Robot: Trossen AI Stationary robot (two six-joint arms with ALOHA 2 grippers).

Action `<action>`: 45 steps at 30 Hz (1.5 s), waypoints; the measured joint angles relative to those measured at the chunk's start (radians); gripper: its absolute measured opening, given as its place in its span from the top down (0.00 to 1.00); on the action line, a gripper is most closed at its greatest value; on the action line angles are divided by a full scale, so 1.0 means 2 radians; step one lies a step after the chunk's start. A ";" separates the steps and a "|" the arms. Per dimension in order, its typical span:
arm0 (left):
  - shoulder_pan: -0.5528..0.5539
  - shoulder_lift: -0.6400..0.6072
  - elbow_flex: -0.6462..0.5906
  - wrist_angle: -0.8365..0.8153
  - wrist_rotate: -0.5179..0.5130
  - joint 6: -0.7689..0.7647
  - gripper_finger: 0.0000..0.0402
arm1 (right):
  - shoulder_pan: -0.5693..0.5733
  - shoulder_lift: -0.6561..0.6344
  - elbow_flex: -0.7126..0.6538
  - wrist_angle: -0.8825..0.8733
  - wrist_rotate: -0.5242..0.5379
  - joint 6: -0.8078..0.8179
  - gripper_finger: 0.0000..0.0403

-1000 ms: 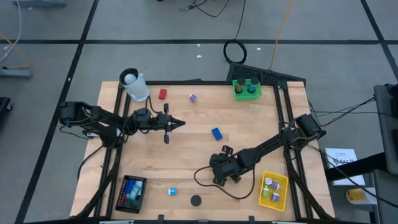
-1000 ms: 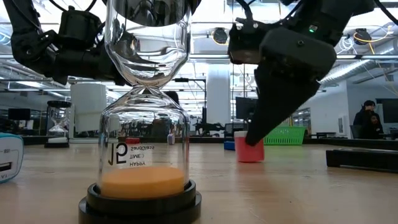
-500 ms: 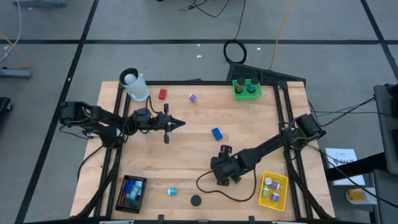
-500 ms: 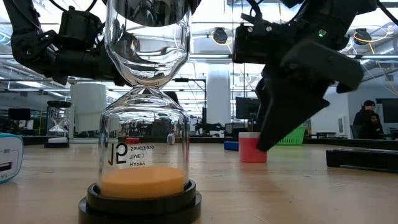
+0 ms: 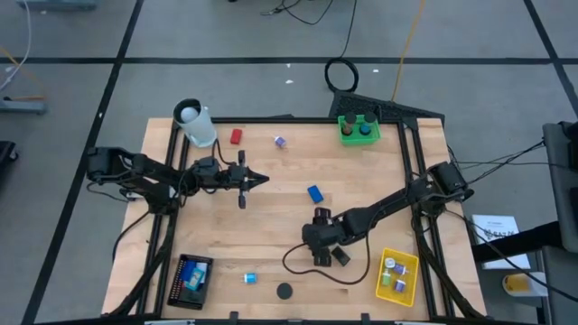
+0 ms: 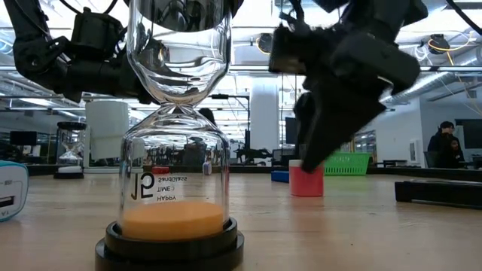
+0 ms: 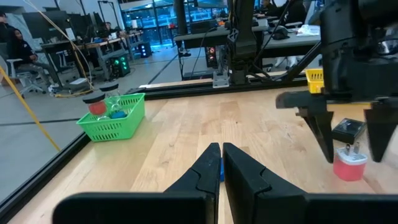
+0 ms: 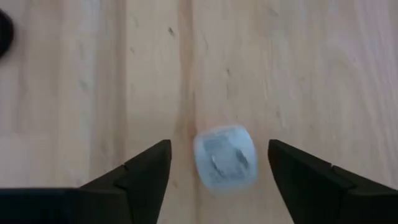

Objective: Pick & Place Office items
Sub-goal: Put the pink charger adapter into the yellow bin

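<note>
The right tool (image 5: 318,255) hangs at lower centre of the high view, fingers (image 8: 144,174) spread wide on either side of a small plug block (image 8: 224,155) standing free on the desk (image 5: 271,194). The left tool (image 5: 262,179) waits at centre left, pinched narrow and empty. A blue block (image 5: 314,193) lies mid-desk, a red one (image 5: 236,136) upper left, a dark disc (image 5: 284,292) at the bottom edge
</note>
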 joint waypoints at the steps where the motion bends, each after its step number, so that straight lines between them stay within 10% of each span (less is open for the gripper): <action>1: 0.000 0.000 0.000 0.000 0.000 0.000 0.94 | 0.000 -0.001 0.000 -0.002 -0.006 0.000 0.38; 16: 0.000 0.000 0.000 -0.001 0.000 0.001 0.94 | 0.000 -0.001 0.000 0.001 -0.020 -0.011 0.63; 31: 0.000 0.000 0.000 -0.001 0.000 -0.001 0.94 | -0.001 0.018 0.000 0.015 -0.006 -0.019 0.46; 45: 0.000 0.000 0.000 -0.005 0.000 -0.001 0.94 | -0.001 0.003 0.000 0.013 -0.008 -0.022 0.69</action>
